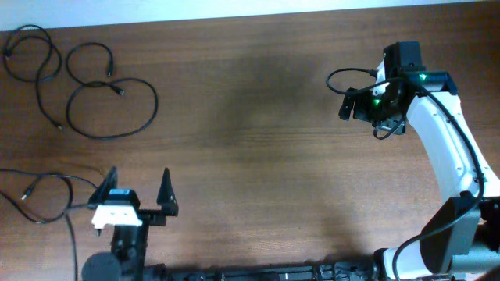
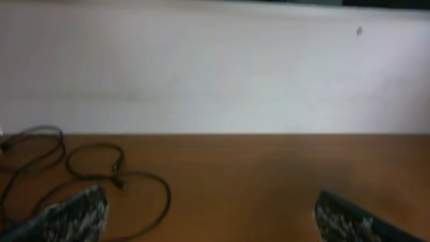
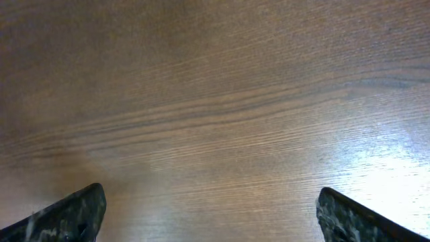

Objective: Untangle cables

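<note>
Two thin black cables lie apart in loose loops at the table's far left: one in a curl (image 1: 53,56), the other in a small loop (image 1: 108,58) and a bigger loop (image 1: 155,105). A third cable (image 1: 48,177) trails off the left edge. My left gripper (image 1: 137,191) is open near the front edge, right of that third cable, with nothing between its fingers. The left wrist view shows the far loops (image 2: 165,196) ahead and to the left of the open left gripper (image 2: 211,222). My right gripper (image 1: 350,105) hovers at the far right, open over bare wood (image 3: 211,215).
The brown wooden table (image 1: 250,156) ends at a white wall (image 2: 215,74) along its far edge. A thicker black wire (image 1: 344,74) loops off the right arm's wrist. The right arm's white link (image 1: 445,148) runs down the right side.
</note>
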### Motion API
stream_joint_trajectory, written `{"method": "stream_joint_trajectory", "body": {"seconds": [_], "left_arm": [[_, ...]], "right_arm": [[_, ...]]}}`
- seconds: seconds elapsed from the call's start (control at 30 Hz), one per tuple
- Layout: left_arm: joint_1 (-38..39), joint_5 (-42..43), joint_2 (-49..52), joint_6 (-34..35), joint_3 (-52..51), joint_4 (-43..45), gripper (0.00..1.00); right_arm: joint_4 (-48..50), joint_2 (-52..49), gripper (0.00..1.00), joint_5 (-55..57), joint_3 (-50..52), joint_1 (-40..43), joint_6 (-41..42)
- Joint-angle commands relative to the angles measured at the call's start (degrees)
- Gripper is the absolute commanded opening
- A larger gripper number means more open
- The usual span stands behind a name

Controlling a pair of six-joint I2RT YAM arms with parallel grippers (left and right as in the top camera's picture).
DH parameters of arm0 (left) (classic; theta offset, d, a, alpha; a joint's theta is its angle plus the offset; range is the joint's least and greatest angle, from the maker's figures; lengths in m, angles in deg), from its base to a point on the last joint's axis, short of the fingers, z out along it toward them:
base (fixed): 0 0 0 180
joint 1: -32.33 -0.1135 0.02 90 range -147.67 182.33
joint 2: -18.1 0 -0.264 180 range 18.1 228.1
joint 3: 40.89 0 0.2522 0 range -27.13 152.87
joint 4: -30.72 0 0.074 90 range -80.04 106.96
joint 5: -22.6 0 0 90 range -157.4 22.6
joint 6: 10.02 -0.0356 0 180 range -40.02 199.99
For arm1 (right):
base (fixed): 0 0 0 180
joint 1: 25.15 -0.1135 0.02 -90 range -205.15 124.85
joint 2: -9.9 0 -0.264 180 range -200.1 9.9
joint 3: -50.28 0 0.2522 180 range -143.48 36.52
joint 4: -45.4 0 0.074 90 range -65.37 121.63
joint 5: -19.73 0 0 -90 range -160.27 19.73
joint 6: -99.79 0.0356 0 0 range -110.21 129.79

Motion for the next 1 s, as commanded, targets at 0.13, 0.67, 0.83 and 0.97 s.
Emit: {"method": "stream_joint_trajectory", "body": {"seconds": [0.13, 0.67, 0.83, 0.97], "left_arm": [[0.2, 0.7, -0.3, -3.5, -15.7, 17.4, 0.99], [5.0, -3.7, -0.3, -8.1, -20.6, 15.4, 0.99], [5.6, -5.2, -0.3, -2.4, -20.6, 15.3, 0.99], [5.6, -4.6, -0.3, -2.5, -20.6, 15.6, 0.99]], "right_arm": [[0.0, -0.1, 0.99, 0.1, -0.3, 0.1, 0.2], [0.0, -0.1, 0.99, 0.1, -0.3, 0.1, 0.2], [0.0, -0.1, 0.99, 0.1, -0.3, 0.1, 0.2], [0.0, -0.1, 0.99, 0.1, -0.3, 0.1, 0.2]]}}
